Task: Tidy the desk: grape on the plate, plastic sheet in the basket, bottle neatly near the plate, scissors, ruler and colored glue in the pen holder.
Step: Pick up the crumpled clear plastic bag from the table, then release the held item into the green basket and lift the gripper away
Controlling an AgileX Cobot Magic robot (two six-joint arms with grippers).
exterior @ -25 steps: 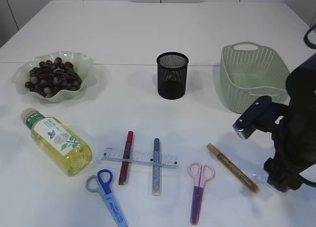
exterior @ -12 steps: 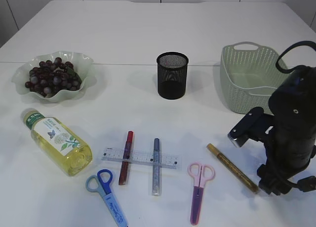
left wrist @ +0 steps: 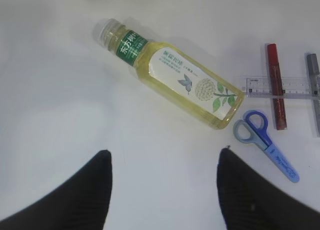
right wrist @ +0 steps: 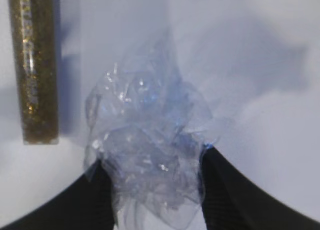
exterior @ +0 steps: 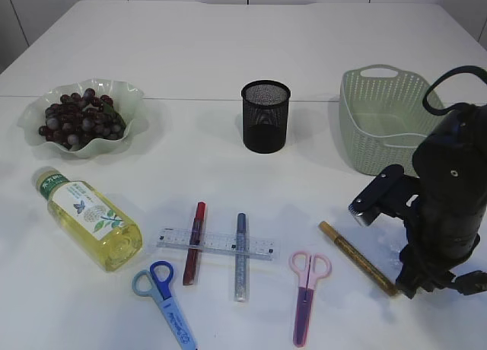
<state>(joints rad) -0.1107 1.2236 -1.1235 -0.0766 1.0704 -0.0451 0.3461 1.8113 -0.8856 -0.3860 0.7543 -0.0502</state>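
While the right gripper (right wrist: 152,190) sits low over the tabletop (exterior: 228,53), its jaws bracket the crumpled plastic sheet (right wrist: 147,145), both inner faces seemingly touching it, though a firm clamp is hard to confirm; the gold glue stick (right wrist: 34,65) lies just beside the sheet; the left gripper (left wrist: 162,190) hovers with jaws apart and empty above the lying bottle (left wrist: 172,77); grapes (exterior: 80,120) fill the plate (exterior: 30,110); the basket (exterior: 384,118) stands behind the right arm.
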